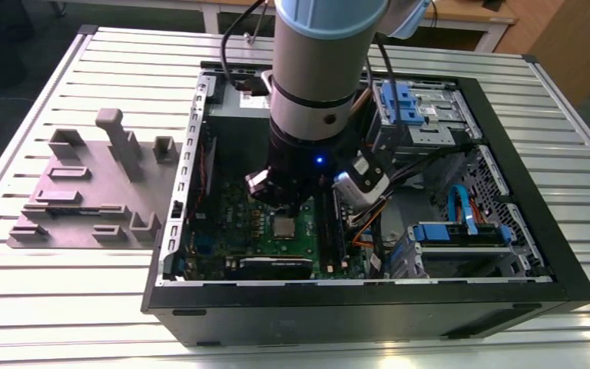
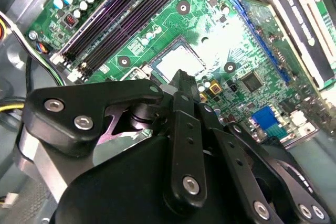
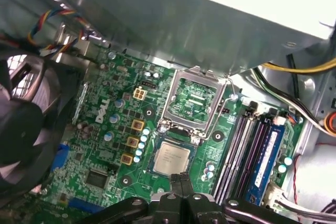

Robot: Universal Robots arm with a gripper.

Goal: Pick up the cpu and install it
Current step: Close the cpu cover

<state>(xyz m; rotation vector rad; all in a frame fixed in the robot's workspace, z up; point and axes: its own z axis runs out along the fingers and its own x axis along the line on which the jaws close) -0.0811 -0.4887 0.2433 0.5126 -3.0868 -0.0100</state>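
Observation:
The cpu [image 3: 170,158], a small square chip with a silvery top, lies flat in its socket on the green motherboard [image 3: 105,145]. It also shows in the second wrist view [image 2: 178,59] and in the exterior view [image 1: 285,225]. The shiny socket frame [image 3: 191,98] stands swung open beside it. My gripper [image 3: 182,178] hangs just above the chip's edge, its black fingers [image 2: 180,77] pressed together with nothing between them. In the exterior view the gripper [image 1: 280,204] is down inside the open computer case [image 1: 500,231].
Memory slots, one with a blue module [image 3: 265,150], run beside the socket. A black fan [image 3: 21,124] sits on the other side. Cables [image 1: 377,207] and blue drive bays [image 1: 459,231] fill the case's right in the exterior view. A grey fixture block [image 1: 85,192] lies on the table left of the case.

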